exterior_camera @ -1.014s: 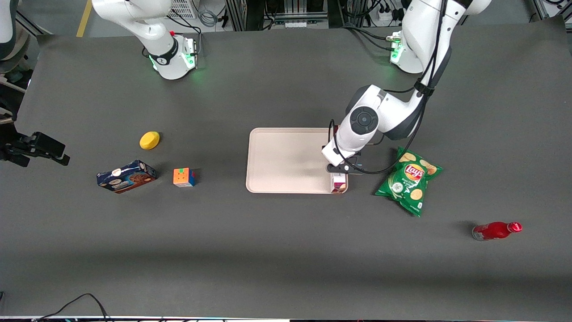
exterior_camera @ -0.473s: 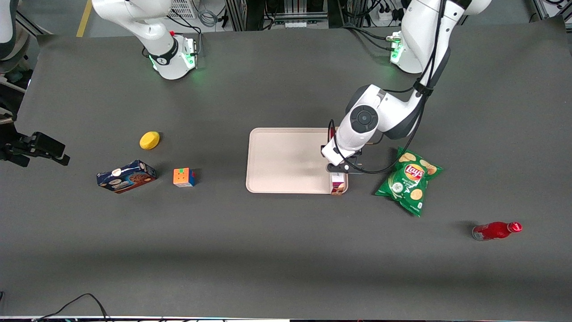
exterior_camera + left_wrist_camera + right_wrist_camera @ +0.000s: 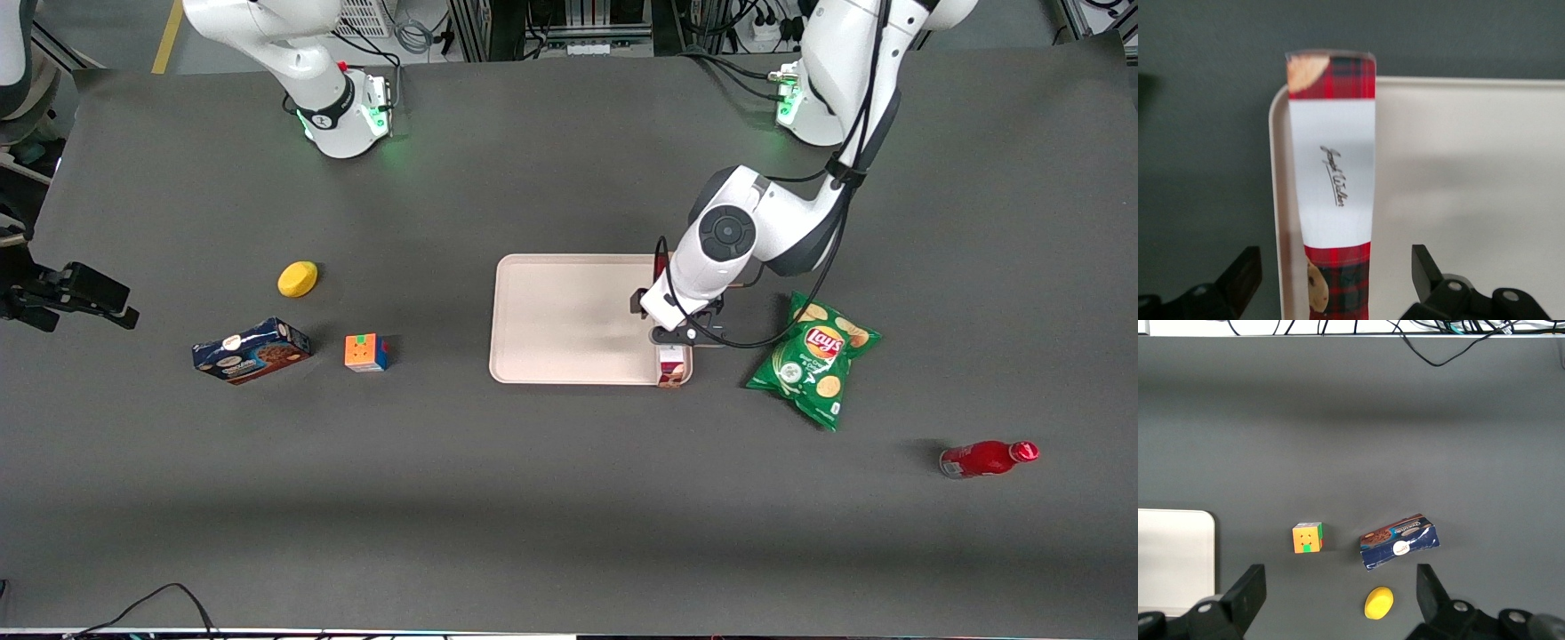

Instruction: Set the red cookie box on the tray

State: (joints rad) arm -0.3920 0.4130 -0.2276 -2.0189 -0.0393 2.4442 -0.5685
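Box (image 3: pixel 1333 180) sits on the tray (image 3: pixel 569 320), along its edge nearest the working arm (placement looks done); gripper (image 3: pixel 1338 293) spread wide, straddling it without touching, only needs to retreat.

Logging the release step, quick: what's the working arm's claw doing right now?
Claw: open, fingers apart on either side of the red cookie box, which lies along the tray edge.
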